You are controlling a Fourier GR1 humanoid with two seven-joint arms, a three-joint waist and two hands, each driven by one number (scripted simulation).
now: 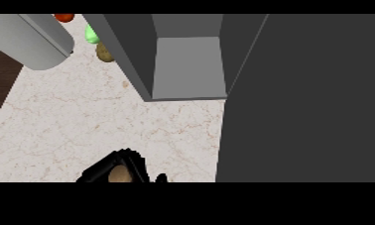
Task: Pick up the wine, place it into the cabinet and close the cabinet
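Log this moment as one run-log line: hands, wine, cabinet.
hand: bottom edge, curled round a tan object, side unclear | wine: not identifiable | cabinet: open, shelf bare | cabinet door: swung out at right | other hand: not in view

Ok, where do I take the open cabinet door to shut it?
Probably the door at its free edge nearest the robot, reached from its hidden right side and pushed left toward the cabinet. It stands swung out over the counter with no handle showing, so a flat push suits.
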